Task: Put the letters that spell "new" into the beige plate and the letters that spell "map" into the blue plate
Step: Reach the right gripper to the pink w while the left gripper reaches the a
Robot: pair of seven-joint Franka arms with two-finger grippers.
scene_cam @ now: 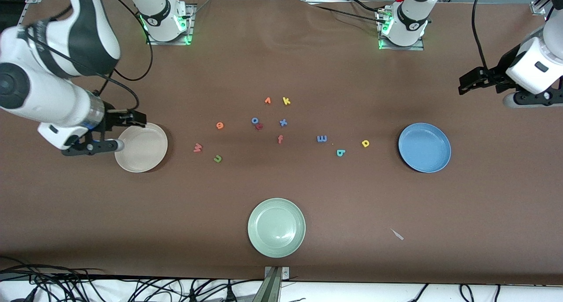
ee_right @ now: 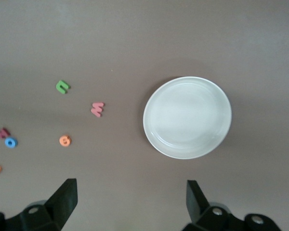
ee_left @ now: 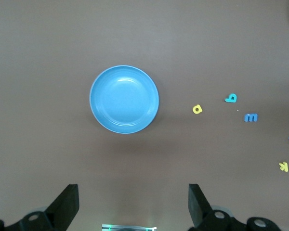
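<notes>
- Right gripper (scene_cam: 127, 128) hangs over the edge of the beige plate (scene_cam: 145, 154) at the right arm's end of the table, fingers spread wide, nothing between them.
- Left gripper (scene_cam: 468, 83) is up near its own end of the table, also spread wide and empty. It's over bare cloth, farther from the front camera than the blue plate (scene_cam: 429, 154).
- Working outward from the right gripper: the plate is right under it, then the salmon "w" (scene_cam: 197, 147), green "n" (scene_cam: 217, 158) and orange "e" (scene_cam: 220, 125) sit in a loose bunch just toward the table's middle. So that arm is clearly the closer one for "new".
- Same deal mirrored for the left: from the blue plate toward the middle you get the yellow "p" (scene_cam: 365, 143), teal "b" (scene_cam: 340, 152) and light-blue "m" (scene_cam: 321, 138).
- Both plates have no letters in them, so I'd say nothing's been sorted yet.
- The "w" looks like the shortest reach for the right arm, but it's tiny and flat.
</notes>
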